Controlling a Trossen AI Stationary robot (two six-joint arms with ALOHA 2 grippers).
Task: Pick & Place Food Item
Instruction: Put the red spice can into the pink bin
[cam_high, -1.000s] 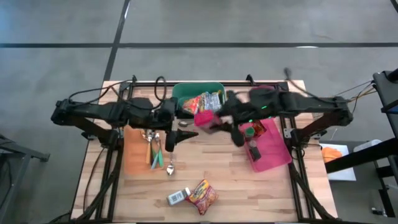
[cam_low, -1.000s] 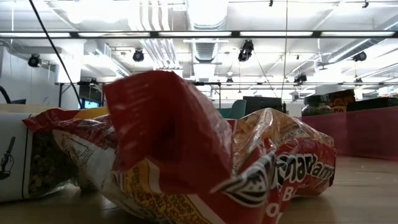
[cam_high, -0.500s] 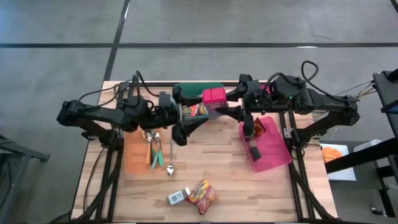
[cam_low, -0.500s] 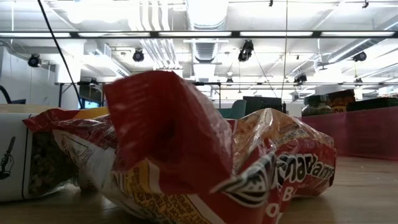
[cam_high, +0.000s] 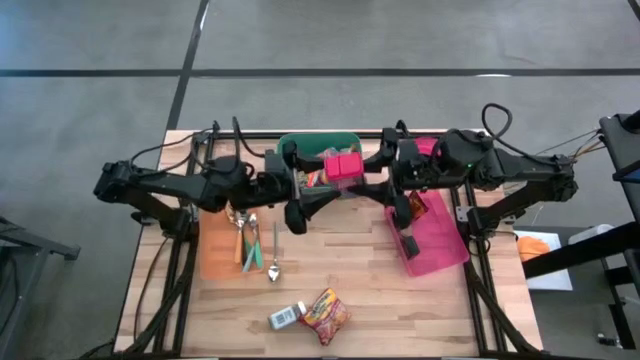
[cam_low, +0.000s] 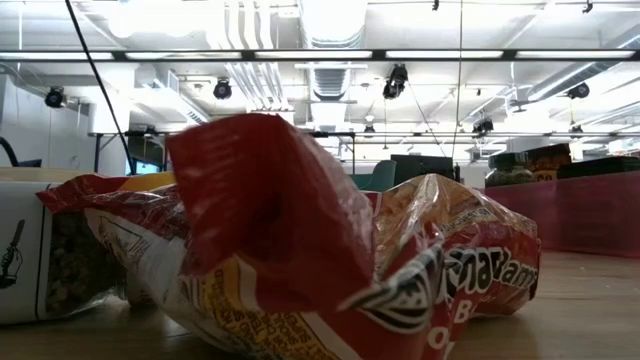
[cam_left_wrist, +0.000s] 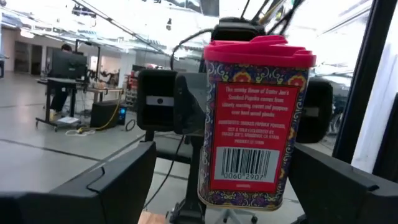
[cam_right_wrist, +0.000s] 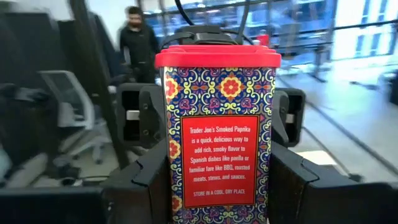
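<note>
From above, the paprika tin hangs over the green bin at the worktop's far edge, clamped in the right gripper. The left gripper, jaws wide apart, waits just beside it. Released off-centre, it could strike the rim. The bin holds packets; the pink bin holds small items.

At table height, a snack bag blocks much of the view.

Both wrist views show the tin upright; a bump could tilt it.

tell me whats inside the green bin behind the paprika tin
The green bin holds at least one colourful food packet, seen in the high view. The paprika tin, held by the right gripper, and both arms cover the rest.
</note>
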